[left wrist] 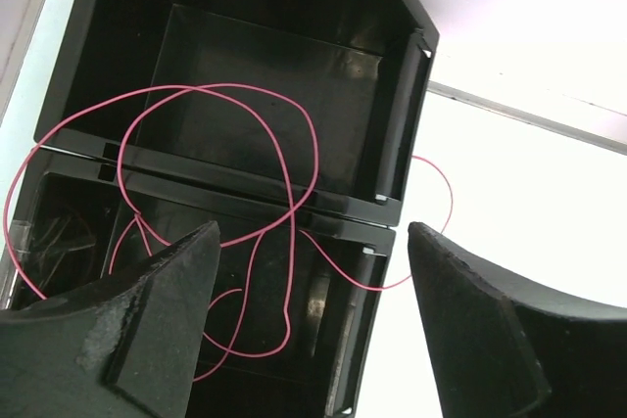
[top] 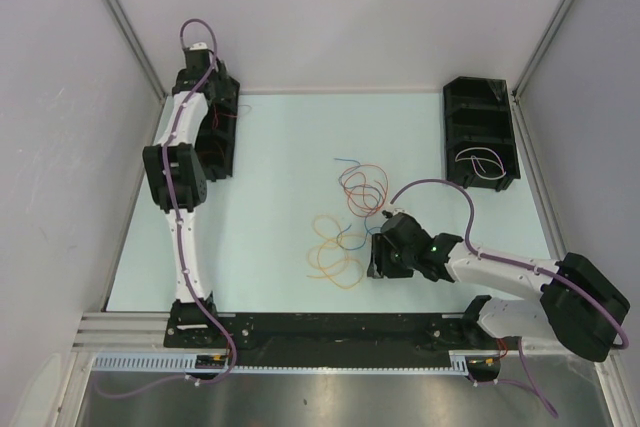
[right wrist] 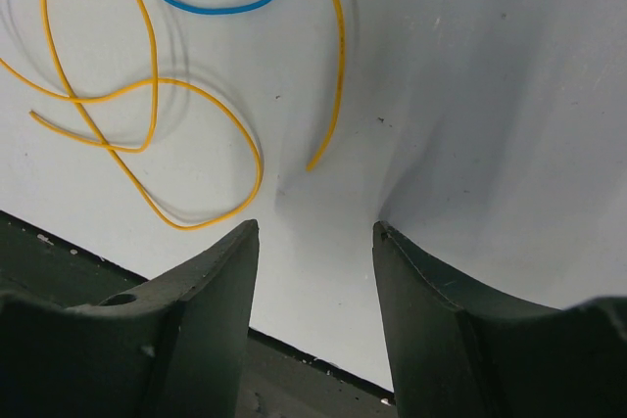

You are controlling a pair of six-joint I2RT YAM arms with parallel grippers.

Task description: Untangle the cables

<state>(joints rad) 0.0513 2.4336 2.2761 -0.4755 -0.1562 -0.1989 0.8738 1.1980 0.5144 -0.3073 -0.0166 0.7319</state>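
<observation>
The loose cables lie in the middle of the pale table: orange loops, red loops and thin blue strands. My right gripper is open and empty, low over the table just right of the orange loops. In the right wrist view the orange cable has a free end just ahead of my right gripper, and a blue cable lies beyond it. My left gripper is open and empty above a black bin that holds a red cable, one loop hanging over its wall.
The left black bin stands at the table's far left under my left arm. A second black bin at the far right holds a white cable. A black strip runs along the near edge. Grey walls enclose the table.
</observation>
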